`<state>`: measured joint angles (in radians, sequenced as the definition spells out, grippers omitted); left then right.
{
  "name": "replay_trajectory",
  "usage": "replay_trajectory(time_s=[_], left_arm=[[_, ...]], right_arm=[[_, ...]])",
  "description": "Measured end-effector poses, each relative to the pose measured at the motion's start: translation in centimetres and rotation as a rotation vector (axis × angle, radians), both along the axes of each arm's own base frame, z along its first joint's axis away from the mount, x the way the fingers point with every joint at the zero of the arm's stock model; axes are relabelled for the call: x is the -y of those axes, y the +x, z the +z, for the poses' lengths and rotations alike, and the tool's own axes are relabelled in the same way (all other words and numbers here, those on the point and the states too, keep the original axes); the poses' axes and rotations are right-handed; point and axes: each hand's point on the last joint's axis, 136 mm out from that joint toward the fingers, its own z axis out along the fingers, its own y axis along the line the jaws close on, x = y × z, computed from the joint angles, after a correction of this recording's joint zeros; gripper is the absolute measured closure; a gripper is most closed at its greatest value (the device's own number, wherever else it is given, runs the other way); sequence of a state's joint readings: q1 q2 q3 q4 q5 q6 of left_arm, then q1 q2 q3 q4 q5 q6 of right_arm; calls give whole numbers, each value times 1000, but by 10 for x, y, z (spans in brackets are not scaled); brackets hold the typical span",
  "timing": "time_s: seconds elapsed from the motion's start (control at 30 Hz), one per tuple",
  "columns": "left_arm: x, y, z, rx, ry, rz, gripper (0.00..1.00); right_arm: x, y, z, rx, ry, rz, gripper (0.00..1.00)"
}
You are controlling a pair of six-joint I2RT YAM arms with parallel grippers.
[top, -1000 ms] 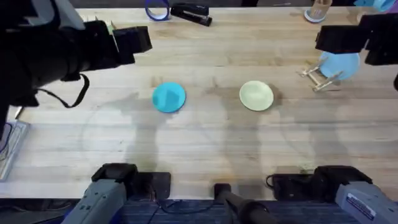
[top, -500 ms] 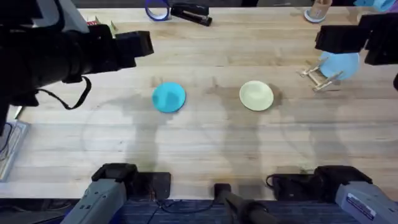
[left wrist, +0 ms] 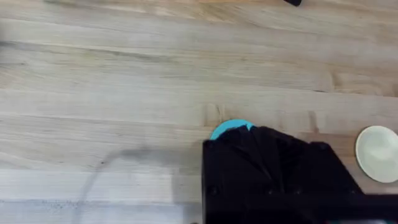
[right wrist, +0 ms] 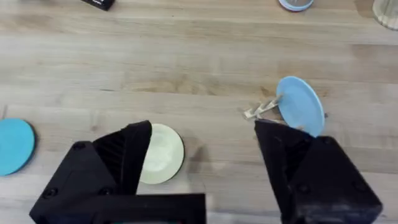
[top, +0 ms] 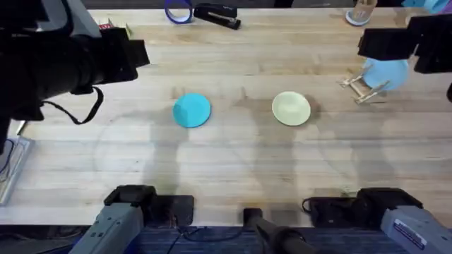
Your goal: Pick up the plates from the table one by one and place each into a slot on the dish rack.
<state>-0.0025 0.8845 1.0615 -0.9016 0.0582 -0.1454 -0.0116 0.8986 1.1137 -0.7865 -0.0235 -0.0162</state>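
The left gripper (top: 131, 53) hangs high above the surface (top: 226, 162) near its far left side, and its fingers are shut; the teal-blue plate (top: 191, 111) lies flat left of the middle; the pale yellow-green plate (top: 291, 108) lies flat just right of the middle, well apart from it; the dish rack (top: 364, 89) stands near the far right corner with a light blue plate (top: 387, 73) upright in it; the right gripper (right wrist: 202, 152) hovers spread wide, empty.
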Motion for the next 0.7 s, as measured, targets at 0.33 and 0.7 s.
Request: replay_trajectory(time_s=[0.33, 0.7], left_arm=[[23, 10, -20, -77, -32, -162, 962], [10, 8, -17, -42, -210, -288, 962]], right_arm=[[0, 7, 9, 47, -1, 0, 5], [0, 7, 10, 49, -1, 0, 5]])
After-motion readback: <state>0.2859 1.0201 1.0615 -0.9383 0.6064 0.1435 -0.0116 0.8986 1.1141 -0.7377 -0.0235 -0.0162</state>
